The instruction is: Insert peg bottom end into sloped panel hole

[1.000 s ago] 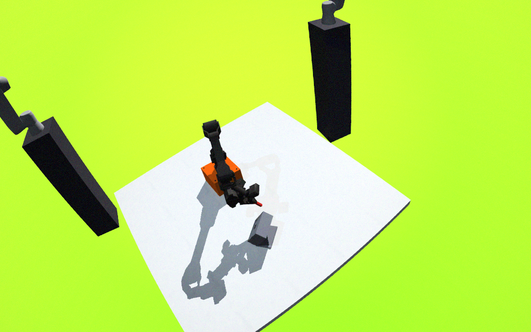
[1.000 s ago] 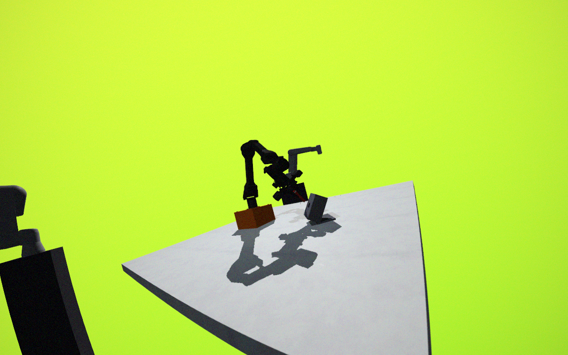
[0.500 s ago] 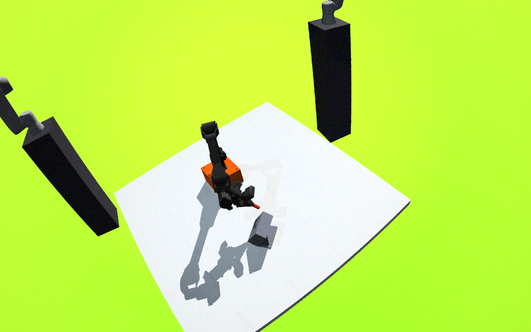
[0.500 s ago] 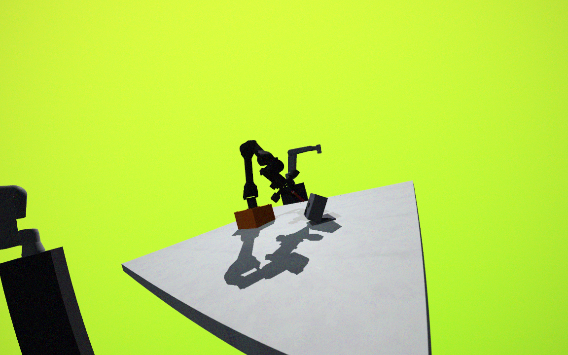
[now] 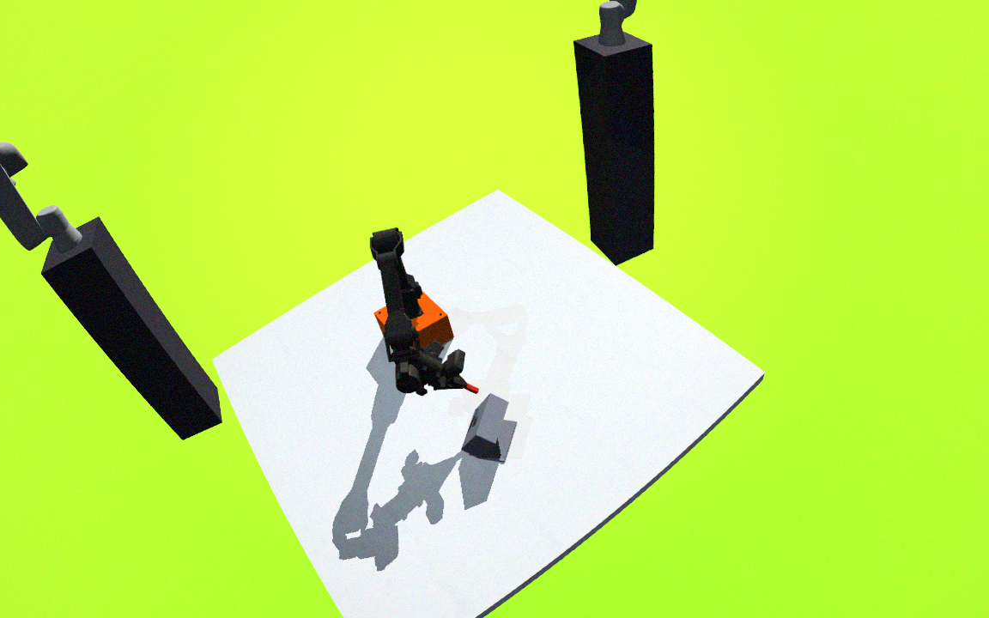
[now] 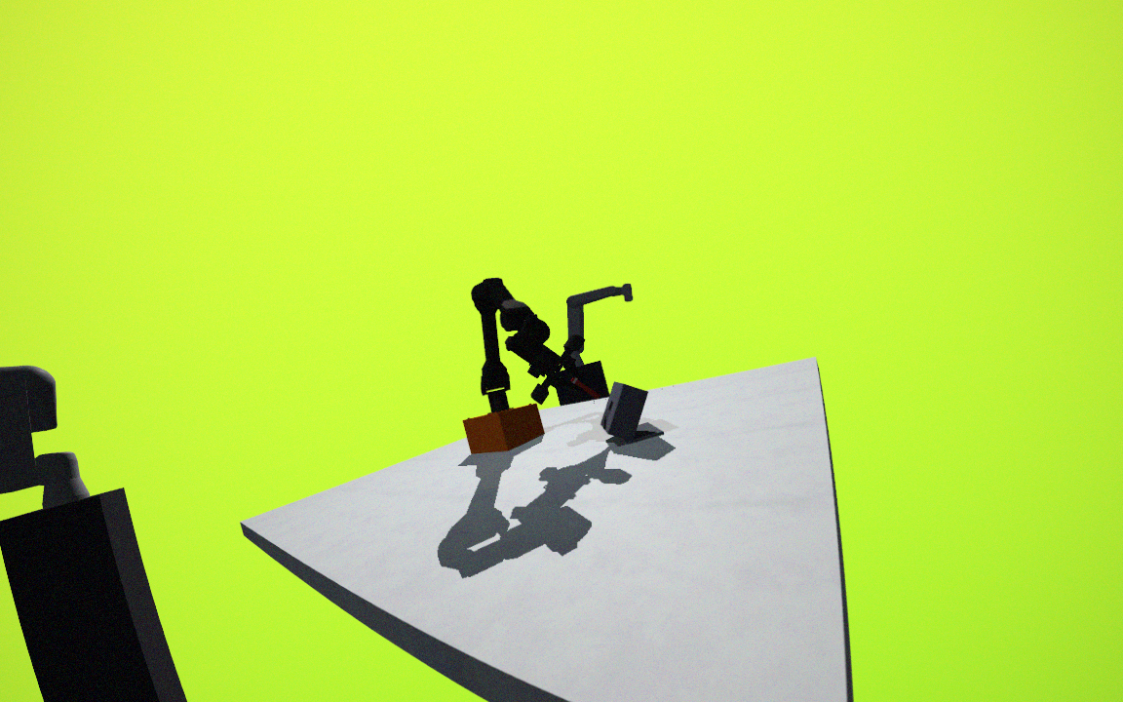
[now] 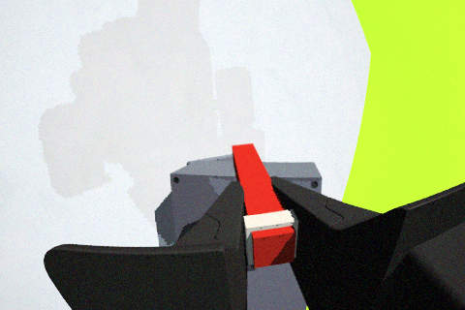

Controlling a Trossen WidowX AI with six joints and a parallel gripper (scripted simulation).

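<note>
My gripper (image 5: 464, 385) (image 6: 569, 377) (image 7: 254, 189) is shut on the red peg (image 5: 472, 389) (image 6: 585, 388) (image 7: 252, 170), a flat-sided bar with a white band near the fingers. The peg is held tilted in the air, its free end pointing down and away from the fingers. The grey sloped panel (image 5: 493, 416) (image 6: 629, 409) (image 7: 291, 170) stands on the table just beyond the peg. The peg is apart from the panel in the top view. A dark hole (image 5: 473, 421) shows in the panel's face there. In the wrist view the fingers and peg cover much of the panel, and I cannot make out the hole.
The arm's orange base (image 5: 437, 331) (image 6: 506, 431) stands on the white table (image 5: 597, 384) (image 6: 722, 541) (image 7: 291, 58), behind the gripper. Dark pillars (image 5: 621, 154) (image 6: 86, 602) carrying grey arms stand beyond the table's edges. Shadows of the arm lie across the table.
</note>
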